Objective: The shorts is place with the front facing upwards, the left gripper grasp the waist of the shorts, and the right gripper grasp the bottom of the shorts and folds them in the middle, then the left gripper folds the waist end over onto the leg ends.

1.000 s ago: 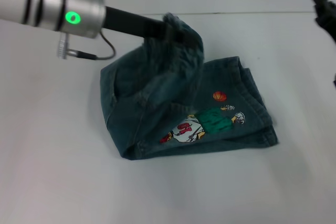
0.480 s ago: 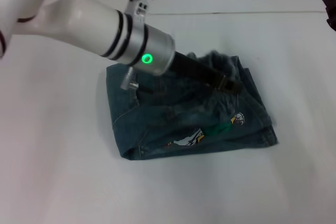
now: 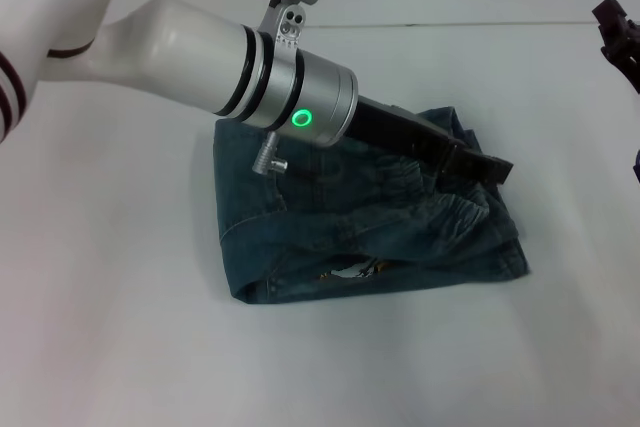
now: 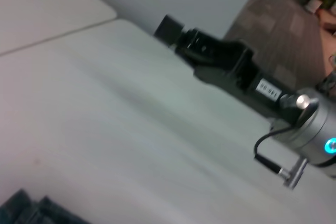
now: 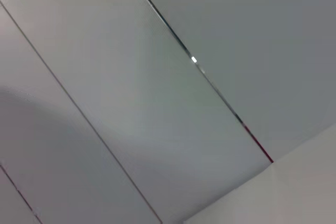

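Note:
The dark denim shorts [image 3: 370, 222] lie folded on the white table [image 3: 120, 327], and their upper layer is drawn across toward the right end. Only a sliver of the printed picture [image 3: 350, 270] shows at the front edge. My left arm reaches over the shorts from the left. Its gripper [image 3: 488, 168] sits low at the shorts' right end, its jaws opening just above the denim. A corner of the shorts [image 4: 21, 208] shows in the left wrist view. My right gripper [image 3: 615, 32] hangs raised at the far right, away from the cloth; the left wrist view also shows this right gripper [image 4: 173, 30].
The table's far edge [image 3: 480, 24] runs behind the shorts. The right wrist view shows only grey wall panels [image 5: 157, 103].
My left gripper has carried the waist end from up in the air down and to the right across the shorts. The fold now covers most of the printed picture. The right gripper stays at the right edge.

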`<state>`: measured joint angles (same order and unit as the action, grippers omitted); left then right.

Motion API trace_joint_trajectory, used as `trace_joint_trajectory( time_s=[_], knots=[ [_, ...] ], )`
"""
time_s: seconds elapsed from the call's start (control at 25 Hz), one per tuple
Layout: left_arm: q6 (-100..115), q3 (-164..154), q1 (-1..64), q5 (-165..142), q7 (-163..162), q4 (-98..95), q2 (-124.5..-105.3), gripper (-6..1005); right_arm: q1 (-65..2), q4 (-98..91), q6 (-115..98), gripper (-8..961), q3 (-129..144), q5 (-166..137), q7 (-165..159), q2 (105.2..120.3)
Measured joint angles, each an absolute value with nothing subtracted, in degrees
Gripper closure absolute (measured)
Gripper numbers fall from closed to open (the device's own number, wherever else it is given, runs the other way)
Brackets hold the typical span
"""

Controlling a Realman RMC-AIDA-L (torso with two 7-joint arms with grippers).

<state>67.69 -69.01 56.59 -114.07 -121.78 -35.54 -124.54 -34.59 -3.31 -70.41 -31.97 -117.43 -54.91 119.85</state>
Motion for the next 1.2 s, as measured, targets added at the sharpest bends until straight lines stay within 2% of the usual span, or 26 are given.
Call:
trace_joint_trajectory(
  time_s=[0.2,0.32,0.52,0.76,0.88,0.96,1.08,1.2],
  knots=[
    [68.4,-68.8,52.1,-108.3,-117.5,-37.5,-124.36,314,-34.5,-4.0,-71.7,886,-28.2,-117.4,-56.2,119.55],
    [70.6,-67.8,46.0,-103.0,-112.7,-40.9,-124.14,175,-34.6,-6.8,-75.1,864,-22.5,-117.4,-58.9,119.09],
    [78.4,-57.9,37.0,-100.2,-106.2,-43.8,-124.17,86,-34.4,-14.8,-84.4,827,-9.2,-117.5,-65.8,118.76],
    [88.4,-44.8,27.8,-99.0,-98.6,-43.7,-123.77,87,-32.9,-28.6,-96.9,782,8.3,-117.6,-75.8,118.49],
    [92.8,-41.2,24.6,-100.6,-96.3,-44.2,-122.90,88,-31.3,-36.7,-104.4,759,16.6,-117.6,-81.8,117.55],
    [96.9,-37.8,21.9,-104.8,-94.8,-46.2,-122.20,89,-30.3,-41.1,-108.4,676,20.2,-118.1,-84.8,116.91],
    [99.1,-35.8,20.2,-108.6,-93.8,-48.8,-122.37,89,-29.2,-46.3,-112.2,552,23.1,-121.4,-89.3,116.07],
    [100.5,-34.8,18.4,-113.1,-93.3,-52.3,-122.93,90,-28.6,-49.3,-112.7,310,24.4,-126.8,-91.8,115.60]
  ],
)
